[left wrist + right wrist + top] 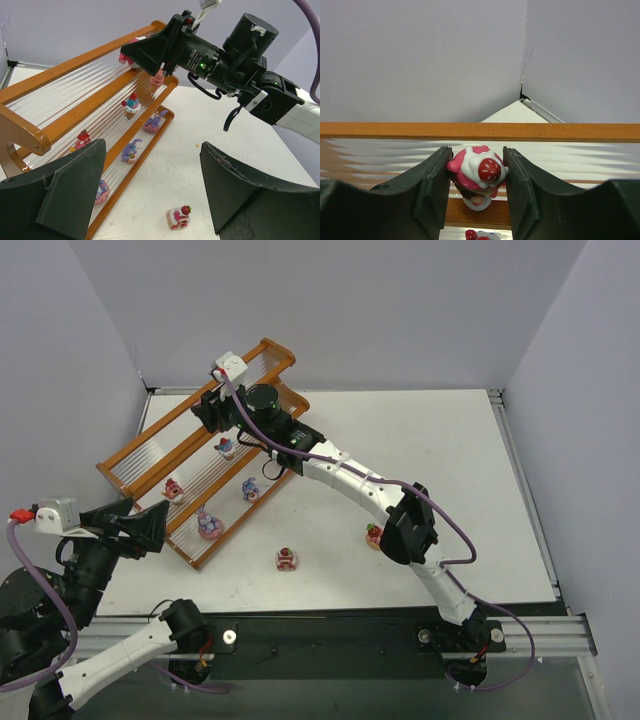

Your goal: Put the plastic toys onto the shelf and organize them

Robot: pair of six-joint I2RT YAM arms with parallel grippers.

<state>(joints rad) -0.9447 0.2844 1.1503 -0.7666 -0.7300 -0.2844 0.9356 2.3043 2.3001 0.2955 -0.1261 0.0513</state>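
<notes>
Right gripper (475, 167) pinches 1 pink cupcake (487, 171) over the shelf (470, 131): probably light, hard, slick, so squeeze its wide sides. Left gripper (152, 165) gapes wide, empty.

One toy (479, 235) (red-topped) is cut by the right wrist view's bottom edge.

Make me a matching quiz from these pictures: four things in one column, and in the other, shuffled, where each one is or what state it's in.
Things:
1. right fingers
2. left fingers
3. strawberry cake toy
4. purple bunny

Places or states:
A. lying on the table, off the rack
B. closed on a pink cupcake
C. on the lowest tier of the shelf
D. open, holding nothing

Pairs: 1-B, 2-D, 3-A, 4-C
</notes>
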